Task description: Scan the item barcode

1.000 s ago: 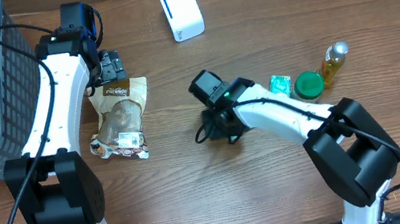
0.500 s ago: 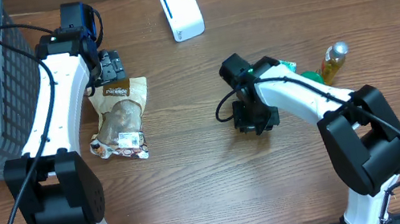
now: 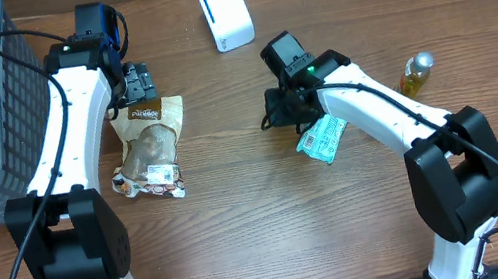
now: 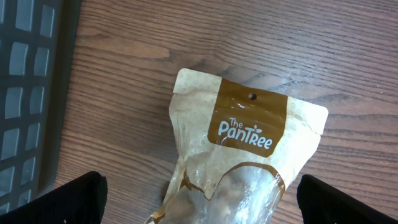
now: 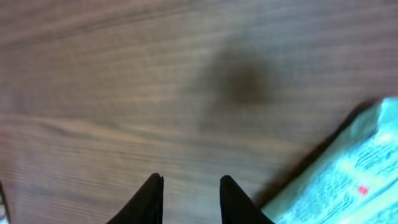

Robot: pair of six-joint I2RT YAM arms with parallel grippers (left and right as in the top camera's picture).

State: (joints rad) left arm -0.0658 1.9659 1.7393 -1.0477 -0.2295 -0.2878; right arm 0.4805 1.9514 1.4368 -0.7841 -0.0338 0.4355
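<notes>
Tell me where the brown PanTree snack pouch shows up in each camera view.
Overhead: the brown pouch lies left of centre, beside the left arm.
Left wrist: the pouch fills the centre and bottom, label end up.
Right wrist: not in it; only a green packet shows, at the right edge.
Shared landmark: the wooden table under everything.

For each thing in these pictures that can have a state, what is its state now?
snack pouch: lying flat on the table
green packet: lying on the table, not gripped
bottle: standing, cap on
left gripper: open, empty, over the snack pouch
right gripper: slightly open, empty
</notes>
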